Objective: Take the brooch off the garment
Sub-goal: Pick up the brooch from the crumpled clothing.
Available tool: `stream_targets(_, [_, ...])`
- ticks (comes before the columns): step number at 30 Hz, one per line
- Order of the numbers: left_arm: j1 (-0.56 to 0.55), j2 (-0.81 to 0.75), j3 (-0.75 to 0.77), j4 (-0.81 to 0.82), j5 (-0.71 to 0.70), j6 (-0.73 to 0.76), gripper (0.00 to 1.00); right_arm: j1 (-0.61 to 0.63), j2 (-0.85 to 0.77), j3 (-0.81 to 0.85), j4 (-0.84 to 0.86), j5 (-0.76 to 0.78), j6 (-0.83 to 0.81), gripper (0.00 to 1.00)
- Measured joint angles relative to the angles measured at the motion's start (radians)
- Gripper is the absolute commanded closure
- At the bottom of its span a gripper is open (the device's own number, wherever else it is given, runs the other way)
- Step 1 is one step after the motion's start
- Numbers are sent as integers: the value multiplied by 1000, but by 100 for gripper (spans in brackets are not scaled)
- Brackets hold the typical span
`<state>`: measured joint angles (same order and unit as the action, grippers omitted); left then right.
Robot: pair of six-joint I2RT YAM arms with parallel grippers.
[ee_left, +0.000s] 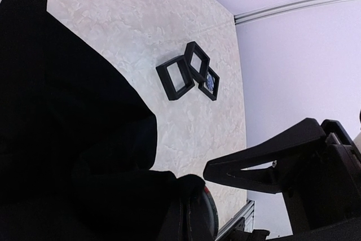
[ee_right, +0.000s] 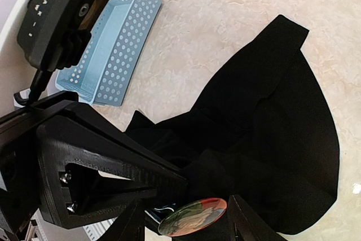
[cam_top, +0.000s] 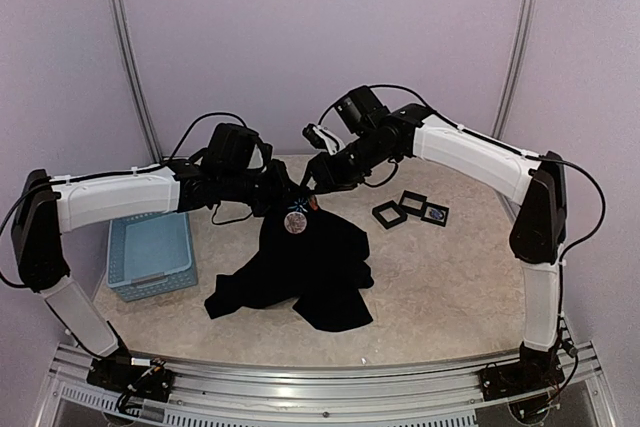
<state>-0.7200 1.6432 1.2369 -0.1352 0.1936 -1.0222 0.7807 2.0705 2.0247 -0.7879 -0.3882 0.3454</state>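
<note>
The left tool (cam_top: 278, 194), clamped shut on the garment (cam_top: 310, 267), holds its 12 o'clock end off the tabletop (cam_top: 450, 277). The pinned brooch (ee_right: 192, 217) sits between the half-open right tool's (cam_top: 312, 190) jaws; contact unclear. Next, likely: pinch firmly, then pull it free.

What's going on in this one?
Two robot arms are working a brooch off a black garment. The left gripper is shut on the cloth near its top, holding that part up off the table while the rest lies heaped below. The right gripper has its fingers either side of the round brooch, which sits against the cloth. Whether it has clamped on it is unclear.
</note>
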Motion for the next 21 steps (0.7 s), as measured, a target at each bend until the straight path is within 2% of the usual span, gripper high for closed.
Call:
stream_targets(7, [0,0,0,-4,-14,-9,100,42,37,105,-81,119,-42,56])
stream_targets(21, [0,0,-1,10,-36,-26,100,68,64,138,-156,259,-74,67])
